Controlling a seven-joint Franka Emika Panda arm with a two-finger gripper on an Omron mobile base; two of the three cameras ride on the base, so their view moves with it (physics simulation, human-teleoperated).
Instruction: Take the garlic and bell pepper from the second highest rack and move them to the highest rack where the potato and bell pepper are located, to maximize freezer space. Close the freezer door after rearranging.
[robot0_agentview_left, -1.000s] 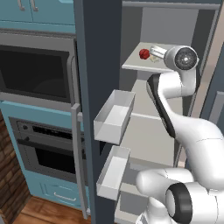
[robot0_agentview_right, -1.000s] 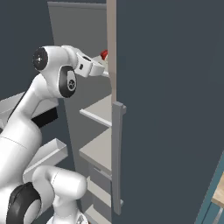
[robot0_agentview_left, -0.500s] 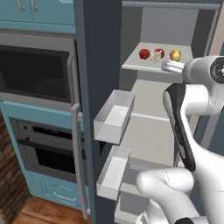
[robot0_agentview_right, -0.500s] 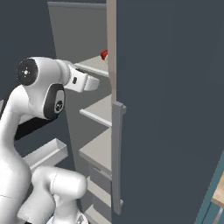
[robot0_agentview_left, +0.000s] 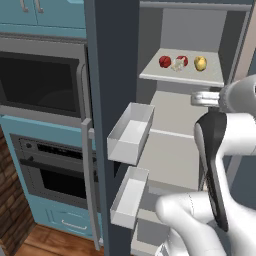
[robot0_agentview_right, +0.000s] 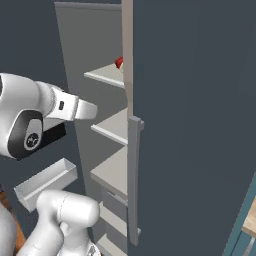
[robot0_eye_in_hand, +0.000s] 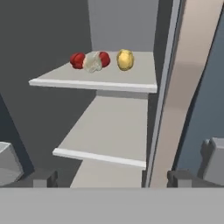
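From the left base view I see the freezer door (robot0_agentview_left: 107, 100) standing open, with two door bins (robot0_agentview_left: 131, 134) on its inner side; on the highest rack (robot0_agentview_left: 180, 75) four things sit in a row: a red bell pepper (robot0_agentview_left: 165, 61) at the left, the pale garlic (robot0_agentview_left: 177, 65) just beside it, a second red bell pepper (robot0_agentview_left: 183, 60) close behind the garlic, and the yellow potato (robot0_agentview_left: 200, 63) at the right, a little apart; the second highest rack (robot0_agentview_left: 172, 112) lies below it; my arm (robot0_agentview_left: 220, 150) rises at the lower right, and its hand ends near the right edge of that lower rack, though I cannot make out the fingers there; an oven (robot0_agentview_left: 47, 157) is built into the teal cabinets at the left. From the right base view the arm's white wrist (robot0_agentview_right: 70, 107) reaches toward the shelves from the left, and a red bit of pepper (robot0_agentview_right: 119, 63) peeks past the freezer's edge on the top rack. From the hand view I look down onto the top rack (robot0_eye_in_hand: 94, 81) with red pepper (robot0_eye_in_hand: 78, 60), garlic (robot0_eye_in_hand: 92, 62), red pepper (robot0_eye_in_hand: 104, 58) and potato (robot0_eye_in_hand: 125, 60) in line; the pincer (robot0_eye_in_hand: 112, 177) is spread wide and grasps nothing, its dark tips far apart at the bottom.
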